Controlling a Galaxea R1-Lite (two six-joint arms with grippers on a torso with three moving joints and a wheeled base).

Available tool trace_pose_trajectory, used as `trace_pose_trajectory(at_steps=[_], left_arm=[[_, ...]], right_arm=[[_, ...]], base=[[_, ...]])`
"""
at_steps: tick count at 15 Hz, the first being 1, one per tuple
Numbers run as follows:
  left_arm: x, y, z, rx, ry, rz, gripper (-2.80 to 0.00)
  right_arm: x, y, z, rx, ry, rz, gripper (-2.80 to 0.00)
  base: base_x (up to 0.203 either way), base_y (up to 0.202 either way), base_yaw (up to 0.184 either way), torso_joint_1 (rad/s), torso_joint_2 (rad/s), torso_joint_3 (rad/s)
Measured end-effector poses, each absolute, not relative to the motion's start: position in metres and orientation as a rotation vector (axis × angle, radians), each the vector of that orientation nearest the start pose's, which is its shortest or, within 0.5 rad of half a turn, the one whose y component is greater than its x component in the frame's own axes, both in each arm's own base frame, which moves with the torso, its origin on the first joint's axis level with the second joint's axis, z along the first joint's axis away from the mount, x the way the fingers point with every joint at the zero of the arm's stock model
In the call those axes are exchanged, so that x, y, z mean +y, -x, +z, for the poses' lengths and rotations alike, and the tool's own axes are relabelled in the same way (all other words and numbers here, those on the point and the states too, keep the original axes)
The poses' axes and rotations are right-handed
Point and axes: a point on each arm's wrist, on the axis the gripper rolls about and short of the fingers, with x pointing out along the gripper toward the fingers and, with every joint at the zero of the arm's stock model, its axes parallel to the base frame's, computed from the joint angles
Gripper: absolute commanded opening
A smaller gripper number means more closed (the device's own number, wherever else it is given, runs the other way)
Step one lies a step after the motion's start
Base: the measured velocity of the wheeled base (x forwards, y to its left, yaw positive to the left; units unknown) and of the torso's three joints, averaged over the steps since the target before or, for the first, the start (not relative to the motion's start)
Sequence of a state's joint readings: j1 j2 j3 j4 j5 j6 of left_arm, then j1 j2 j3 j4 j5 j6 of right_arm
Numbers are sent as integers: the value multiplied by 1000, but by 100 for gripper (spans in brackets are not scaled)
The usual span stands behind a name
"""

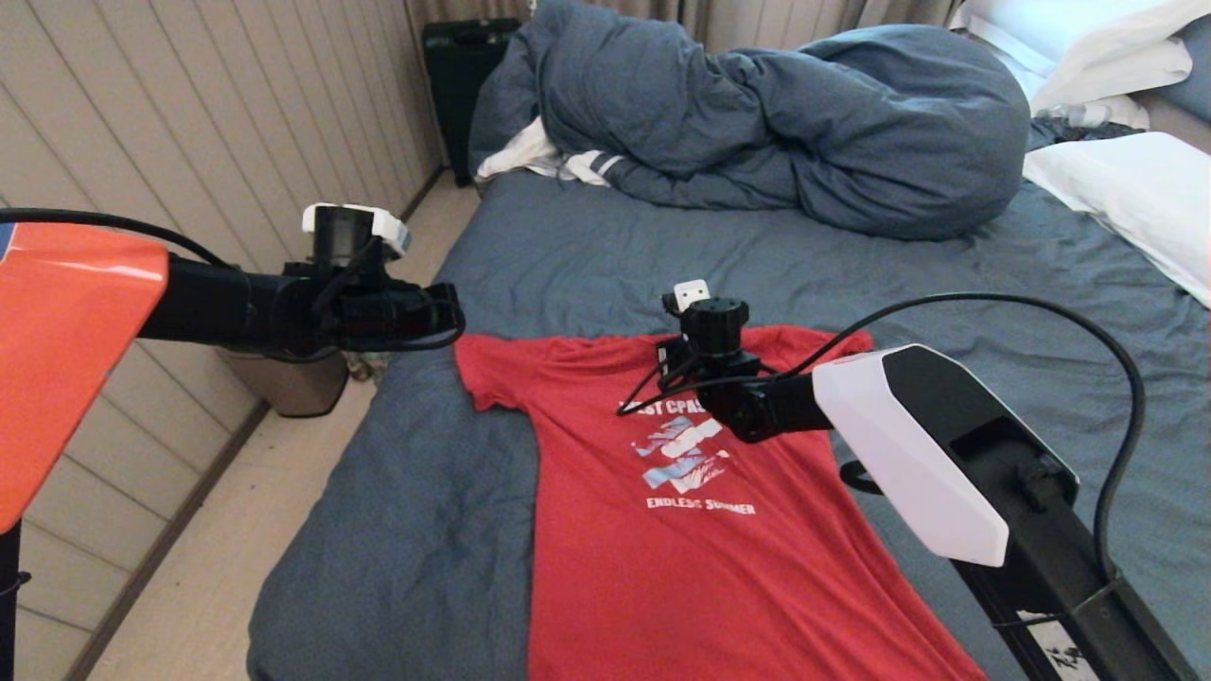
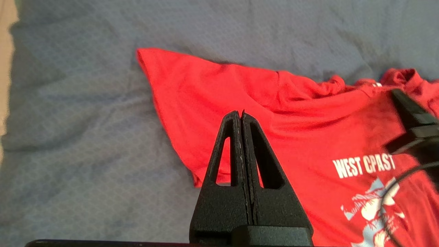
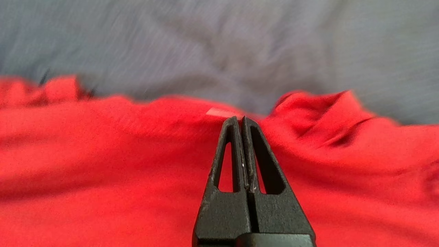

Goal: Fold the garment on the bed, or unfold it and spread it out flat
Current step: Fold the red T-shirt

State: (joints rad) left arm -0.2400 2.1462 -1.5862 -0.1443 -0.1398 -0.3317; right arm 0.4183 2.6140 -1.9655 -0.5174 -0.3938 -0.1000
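The shirt (image 1: 700,511) is spread on the bed (image 1: 568,246), long axis toward the robot. Both grippers are closed, empty: right gripper (image 3: 239,118) seemingly over the collar (blurred), left gripper (image 2: 241,112) above its sleeve.

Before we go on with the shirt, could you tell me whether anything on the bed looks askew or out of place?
The red T-shirt lies mostly flat on the bed, but its collar edge is rumpled and the sleeve by the left gripper is creased. Behind it the duvet sits bunched. Both grippers, including the right gripper, are shut and empty.
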Motion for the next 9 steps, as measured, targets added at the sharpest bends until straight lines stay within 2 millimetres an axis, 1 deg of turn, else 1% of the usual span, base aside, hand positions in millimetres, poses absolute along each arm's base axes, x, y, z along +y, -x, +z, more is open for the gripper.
trace_pose_trajectory(at_steps=[4, 6, 7, 9], left_arm=[[-108, -428, 187, 467, 304, -303, -280], [-107, -422, 191, 464, 303, -303, -280], [-106, -418, 194, 461, 300, -304, -280], [-104, -410, 201, 454, 297, -305, -280]], right_arm=[[208, -497, 118, 77, 110, 15, -280], [200, -494, 139, 57, 66, -10, -280], [191, -493, 147, 67, 55, -26, -280], [160, -494, 159, 164, 27, -77, -280]], base=[[0, 0, 0, 0, 0, 0], [0, 0, 0, 0, 0, 0], [0, 0, 0, 0, 0, 0], [0, 0, 0, 0, 0, 0]])
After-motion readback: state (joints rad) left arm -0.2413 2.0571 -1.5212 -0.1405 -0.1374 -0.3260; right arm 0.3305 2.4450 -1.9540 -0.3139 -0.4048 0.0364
